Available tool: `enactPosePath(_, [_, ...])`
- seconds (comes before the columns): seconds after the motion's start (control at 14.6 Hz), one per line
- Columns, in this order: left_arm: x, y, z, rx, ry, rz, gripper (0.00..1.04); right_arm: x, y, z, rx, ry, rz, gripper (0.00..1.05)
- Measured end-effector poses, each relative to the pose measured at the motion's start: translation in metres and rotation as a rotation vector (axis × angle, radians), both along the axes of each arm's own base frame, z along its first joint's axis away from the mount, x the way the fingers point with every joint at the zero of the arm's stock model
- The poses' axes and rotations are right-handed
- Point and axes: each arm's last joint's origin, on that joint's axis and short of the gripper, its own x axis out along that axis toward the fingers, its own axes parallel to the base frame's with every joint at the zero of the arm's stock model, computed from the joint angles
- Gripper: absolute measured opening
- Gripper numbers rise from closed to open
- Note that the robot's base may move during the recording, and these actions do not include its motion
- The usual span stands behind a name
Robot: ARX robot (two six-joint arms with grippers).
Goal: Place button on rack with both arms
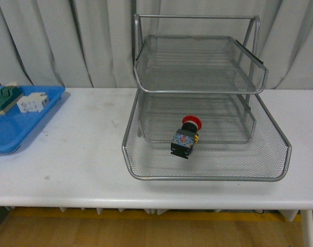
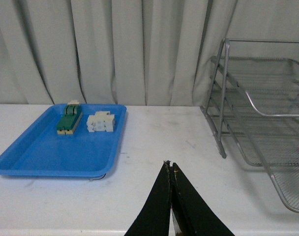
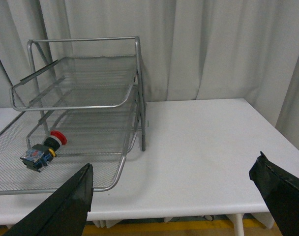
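Blue tray lies well left of rack on white table, curtain behind; left gripper pressed together, right gripper spread.

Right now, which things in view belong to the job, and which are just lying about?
Job: button, in bottom tier of rack; left gripper, shut; right gripper, open.
Lying about: blue tray, holding green block and white block.

No legible text, brand, number or sign appears in any view. Any marking on the body of the button is too small to read.
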Motion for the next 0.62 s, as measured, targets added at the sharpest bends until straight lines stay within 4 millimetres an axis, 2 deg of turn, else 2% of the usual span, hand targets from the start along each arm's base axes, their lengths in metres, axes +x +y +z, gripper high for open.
enactPosePath(0.62, [-0.015,0.0,0.0,0.0,-0.003,0.0,0.02,0.0,0.0,0.0,0.0,0.0,0.0,0.98])
